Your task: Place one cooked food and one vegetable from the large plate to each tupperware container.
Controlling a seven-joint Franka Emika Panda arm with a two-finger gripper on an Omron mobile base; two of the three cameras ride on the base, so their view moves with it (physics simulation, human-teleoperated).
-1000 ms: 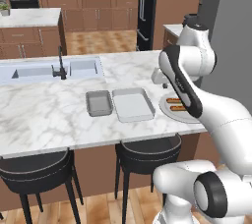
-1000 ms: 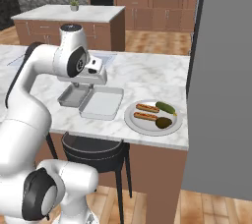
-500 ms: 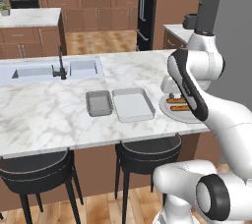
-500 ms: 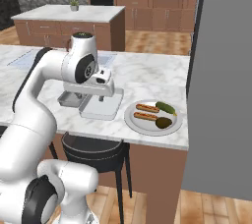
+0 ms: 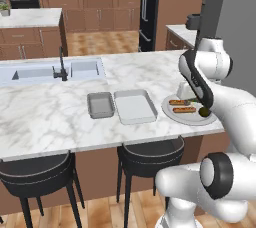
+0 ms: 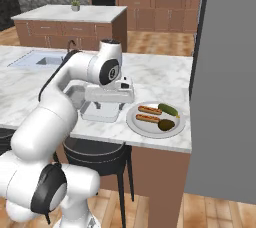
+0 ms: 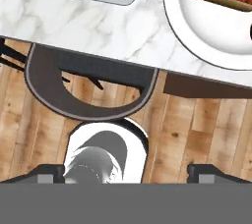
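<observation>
1. Marble counter (image 5: 55,117) carries three task items in a row: the small darker tray (image 5: 100,105), the larger lighter tray (image 5: 134,106) just beside it, and the large plate (image 5: 176,115) near the counter's right end.
2. On the large plate (image 6: 137,126) lie two hot dogs (image 6: 149,110) side by side, a green pickle (image 6: 168,108) at the far edge, and a dark round piece (image 6: 166,125) at the near edge.
3. Both trays look bare inside.
4. The gripper (image 6: 109,108) hangs short of the counter's front edge, above the stool and floor; its fingers touch nothing.
5. The hand view looks down past the counter edge onto a dark stool (image 7: 81,88) and wood floor, with the fingertips (image 7: 47,170) set wide apart and nothing between them.
</observation>
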